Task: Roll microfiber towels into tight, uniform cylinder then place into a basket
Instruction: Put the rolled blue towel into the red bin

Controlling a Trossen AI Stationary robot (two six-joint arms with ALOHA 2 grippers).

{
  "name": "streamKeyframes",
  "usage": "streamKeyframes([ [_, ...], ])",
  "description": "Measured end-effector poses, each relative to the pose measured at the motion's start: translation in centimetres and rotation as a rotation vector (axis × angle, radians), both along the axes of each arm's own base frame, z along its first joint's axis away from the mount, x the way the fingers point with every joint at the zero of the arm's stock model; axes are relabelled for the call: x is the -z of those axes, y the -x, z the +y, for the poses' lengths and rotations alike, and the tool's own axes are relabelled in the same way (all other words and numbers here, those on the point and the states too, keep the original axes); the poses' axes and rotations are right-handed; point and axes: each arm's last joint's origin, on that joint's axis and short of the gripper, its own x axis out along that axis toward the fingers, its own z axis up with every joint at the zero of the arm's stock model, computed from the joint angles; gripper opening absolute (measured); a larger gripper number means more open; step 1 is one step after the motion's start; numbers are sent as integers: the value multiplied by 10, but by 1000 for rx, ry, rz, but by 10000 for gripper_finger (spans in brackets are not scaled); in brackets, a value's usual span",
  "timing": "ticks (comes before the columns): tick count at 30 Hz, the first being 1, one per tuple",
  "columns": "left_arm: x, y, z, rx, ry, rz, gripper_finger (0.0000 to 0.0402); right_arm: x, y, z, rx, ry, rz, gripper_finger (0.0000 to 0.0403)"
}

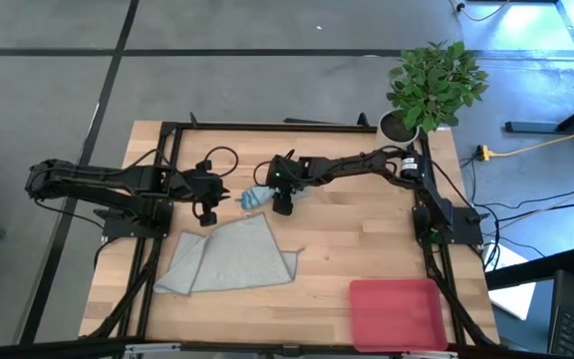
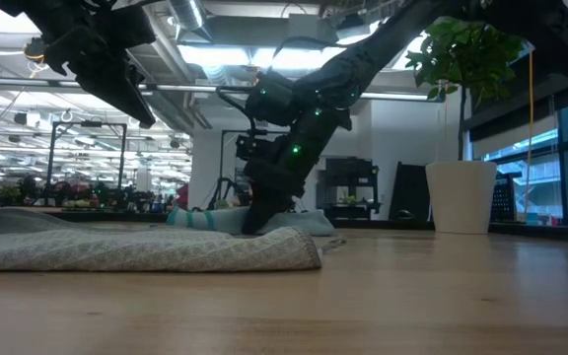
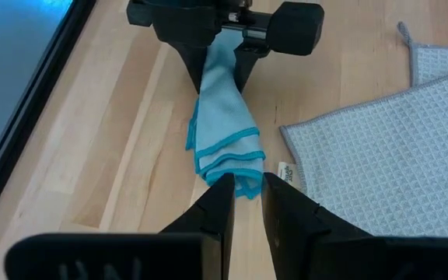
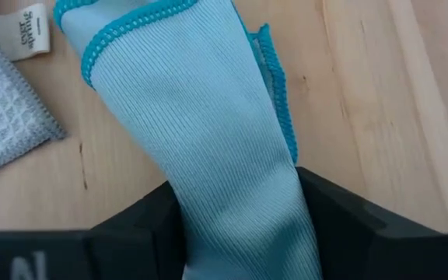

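At mid-desk, the teal towel [image 1: 255, 197] is held by the right hand only, bunched rather than rolled.

One end is pinched by the right hand [image 1: 283, 204]; the near-shut fingers [image 3: 218, 204] of the left hand [image 1: 208, 212] are empty, above the desk. The grey towel [image 1: 229, 257] lies flat and unrolled beside it on the desk [image 1: 367, 249]. Nothing has been placed in the pink basket [image 1: 399, 315], well apart, so both rolls and both placements are judged outstanding.

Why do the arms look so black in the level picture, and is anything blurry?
Low view: bright ceiling lights and windows behind leave the arms in silhouette; the near table edge is soft. Right wrist view: the teal towel shows sharp weave. High view: evenly lit.
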Motion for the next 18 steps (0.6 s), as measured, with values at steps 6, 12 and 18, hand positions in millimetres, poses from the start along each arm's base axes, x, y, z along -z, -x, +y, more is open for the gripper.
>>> streamKeyframes([
  [6, 0, 0, 0, 0, 0, 0, 56, -3, 0, 1, -4, -8, -5, 207],
  [12, 0, 0, 0, 0, 0, 0, 56, -4, 0, 2, -12, -10, -7, 170],
  [18, 0, 0, 0, 0, 0, 0, 56, -5, 0, 1, -34, 9, -7, 137],
])
